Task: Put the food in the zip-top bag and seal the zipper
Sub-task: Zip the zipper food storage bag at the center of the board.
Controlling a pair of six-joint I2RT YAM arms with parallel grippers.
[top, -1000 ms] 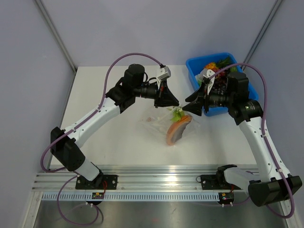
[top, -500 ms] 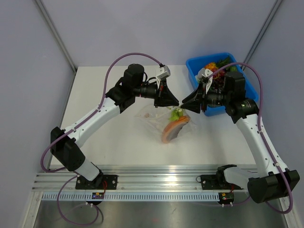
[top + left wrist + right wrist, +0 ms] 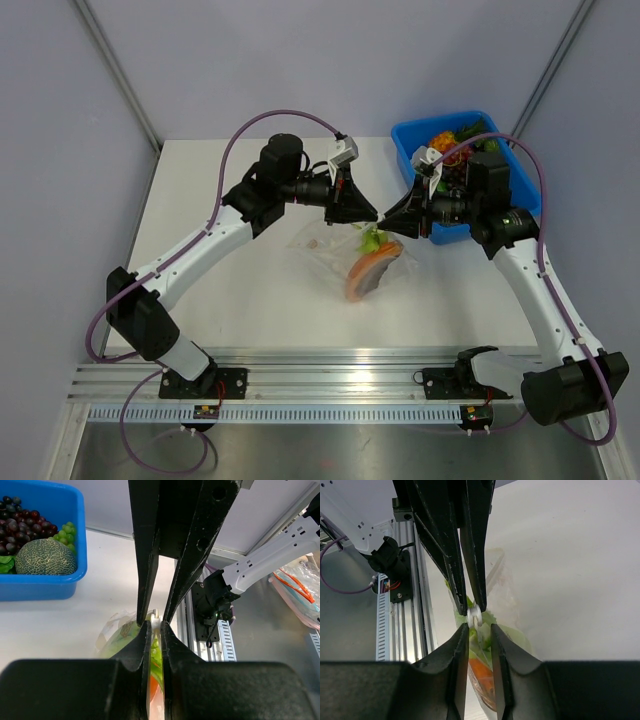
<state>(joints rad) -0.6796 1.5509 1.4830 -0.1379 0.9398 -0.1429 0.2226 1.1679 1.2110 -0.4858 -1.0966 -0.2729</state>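
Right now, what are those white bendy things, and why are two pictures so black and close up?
Those are two robot arms bolted to a white table. The wide picture comes from a camera above them. The two close-ups come from a little camera on each wrist, so the black shapes are fingers. Above the table hangs a clear zip-top bag with an orange piece of food and green leaves inside. At the back right sits a blue bin holding grapes and a round green melon. The left gripper pinches the bag's top edge. The right gripper has a finger on each side of that edge; whether it squeezes, I cannot tell.
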